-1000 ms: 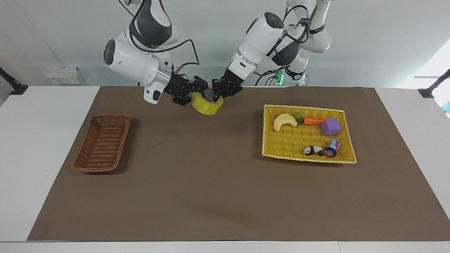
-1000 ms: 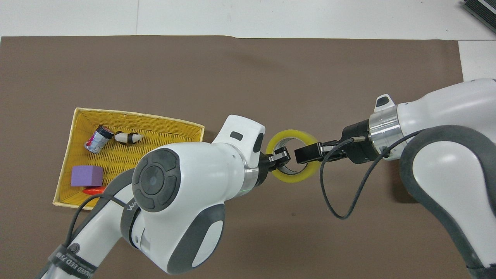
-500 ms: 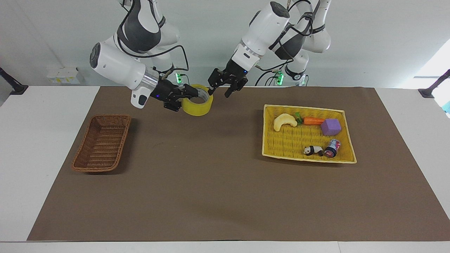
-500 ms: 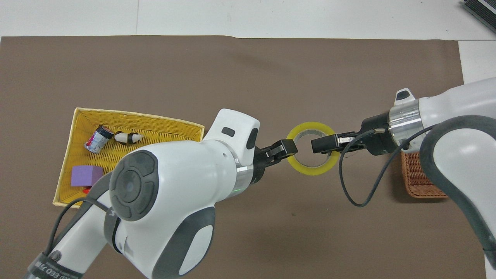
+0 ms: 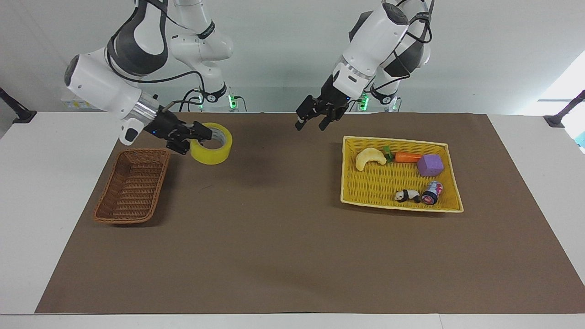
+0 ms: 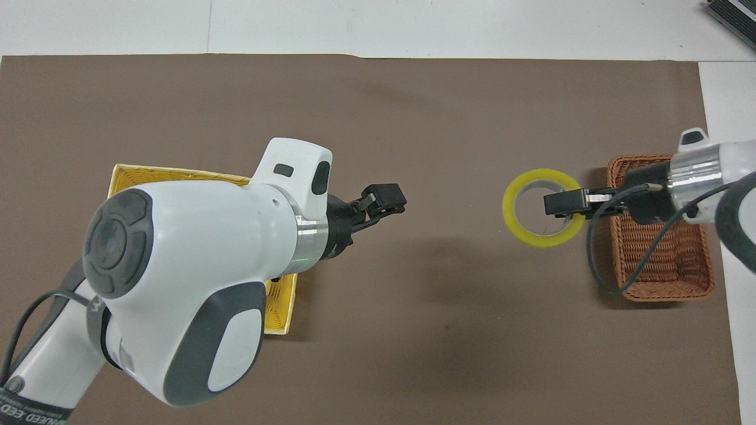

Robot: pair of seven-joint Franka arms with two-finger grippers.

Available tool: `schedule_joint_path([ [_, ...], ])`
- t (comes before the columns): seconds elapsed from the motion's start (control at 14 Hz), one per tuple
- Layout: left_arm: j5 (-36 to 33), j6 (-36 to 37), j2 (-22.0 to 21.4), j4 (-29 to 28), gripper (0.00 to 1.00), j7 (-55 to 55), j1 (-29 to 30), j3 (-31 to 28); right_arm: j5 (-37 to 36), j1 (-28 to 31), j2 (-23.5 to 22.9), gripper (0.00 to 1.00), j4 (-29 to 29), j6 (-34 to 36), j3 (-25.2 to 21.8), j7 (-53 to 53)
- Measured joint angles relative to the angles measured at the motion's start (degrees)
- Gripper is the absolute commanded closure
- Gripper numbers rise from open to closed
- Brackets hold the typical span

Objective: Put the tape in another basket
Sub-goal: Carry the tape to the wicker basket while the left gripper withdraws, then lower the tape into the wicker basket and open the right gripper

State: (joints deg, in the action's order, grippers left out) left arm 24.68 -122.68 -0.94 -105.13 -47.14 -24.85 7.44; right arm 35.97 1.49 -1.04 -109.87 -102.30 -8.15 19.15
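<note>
Brown mat point(image 5: 274, 237); right gripper point(image 5: 201, 135) tilted downward, clamping tape point(image 5: 211, 143) beside basket point(image 5: 132, 185); left gripper point(image 5: 313, 119) apparently spread, empty.

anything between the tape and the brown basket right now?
Nothing visible. The right hand holds the tape in the air over the brown mat, just beside the basket near the middle of its long side. Only bare mat lies between them, and the basket is empty. The left hand hangs open, well away.

A brown mat point(image 5: 283, 246) covers the white table point(image 5: 41, 192), carrying the basket point(image 5: 132, 185) and a yellow tray point(image 5: 365, 187).
</note>
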Motion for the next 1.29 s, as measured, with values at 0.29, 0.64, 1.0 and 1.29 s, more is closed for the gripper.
schedule_joint_path([
  [0.29, 0.0, 3.7, 0.0, 0.0, 0.00, 14.0, 7.2, -0.2, -5.9, 7.8, -4.5, 1.00, 1.1, -0.5, -0.4, 8.4],
  [0.64, -8.2, 11.8, 0.0, -0.1, 0.00, 32.9, 14.3, -0.5, -7.4, 17.3, -14.5, 1.00, 3.9, -1.8, -0.8, 22.6],
  [1.0, -16.1, 17.6, 0.0, 1.4, 0.00, 41.4, 18.2, -0.6, -7.4, 19.4, -18.4, 1.00, 6.6, -1.8, -0.5, 25.7],
  [1.29, -18.1, 25.4, 0.0, 6.6, 0.00, 48.5, 23.9, -0.8, -8.6, 19.0, -18.7, 1.00, 6.7, -3.6, -0.5, 25.7],
])
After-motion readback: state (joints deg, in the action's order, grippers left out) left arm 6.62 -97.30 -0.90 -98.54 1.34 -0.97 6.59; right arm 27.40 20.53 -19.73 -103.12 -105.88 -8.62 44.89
